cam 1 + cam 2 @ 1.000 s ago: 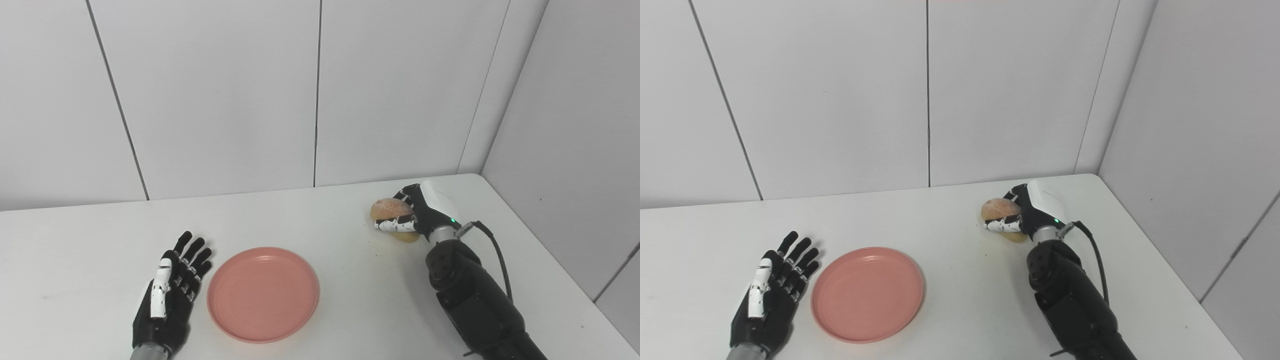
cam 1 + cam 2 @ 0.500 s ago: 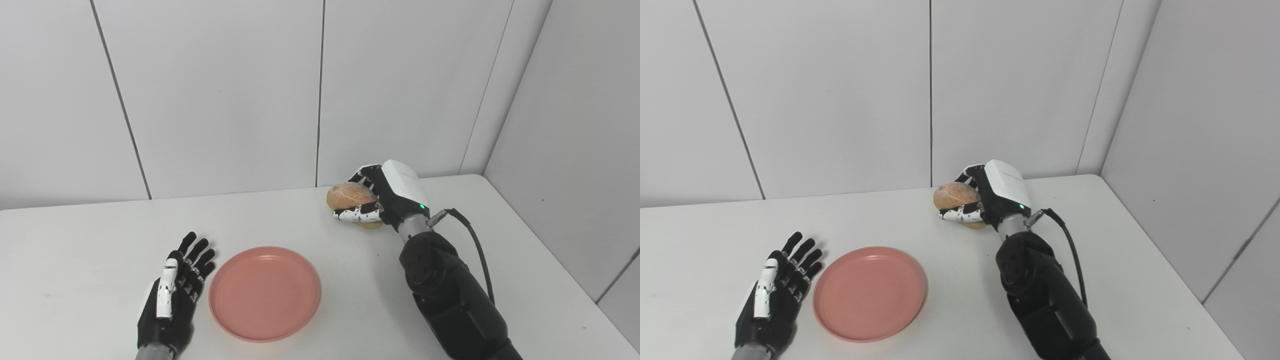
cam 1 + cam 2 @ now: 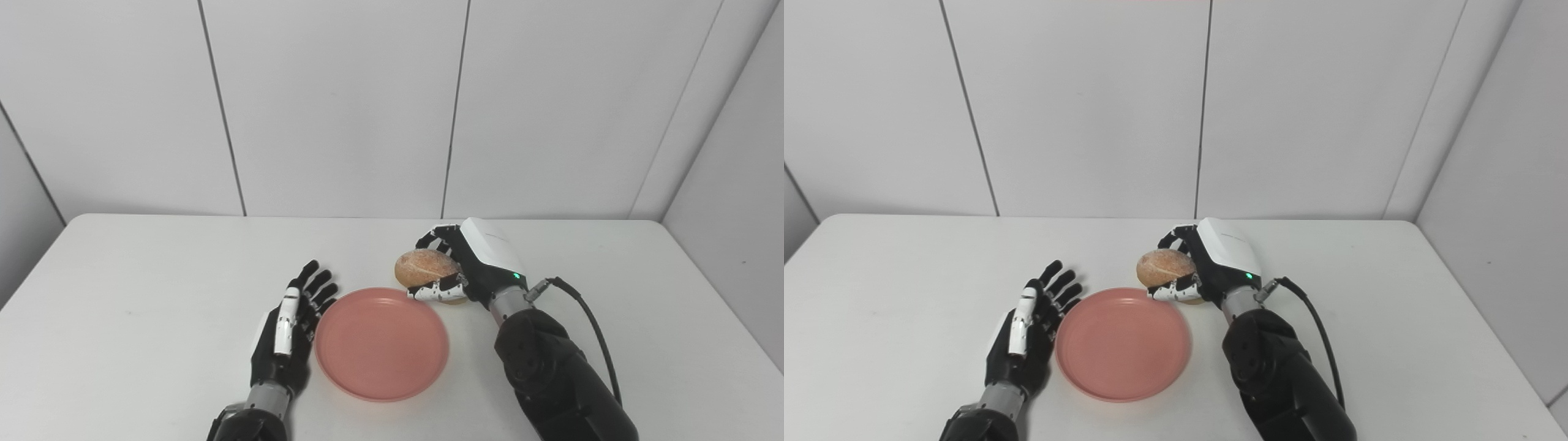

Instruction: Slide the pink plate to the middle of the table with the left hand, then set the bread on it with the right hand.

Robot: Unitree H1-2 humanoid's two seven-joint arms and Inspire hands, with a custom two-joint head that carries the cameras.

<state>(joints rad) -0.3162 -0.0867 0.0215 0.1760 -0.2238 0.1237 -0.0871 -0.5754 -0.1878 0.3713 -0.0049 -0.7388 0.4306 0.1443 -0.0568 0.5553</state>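
Left eye: my right hand (image 3: pixel 471 269) grips the round brown bread roll (image 3: pixel 419 267) above the round pink plastic plate (image 3: pixel 381 344)'s far rim. Right eye: my left hand (image 3: pixel 1029 331) lies splayed, empty, beside the plate.

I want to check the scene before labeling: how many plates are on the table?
1. The pink plate lies flat near the middle of the white table, beside the open left hand. Nothing suggests another plate hidden behind the arms.
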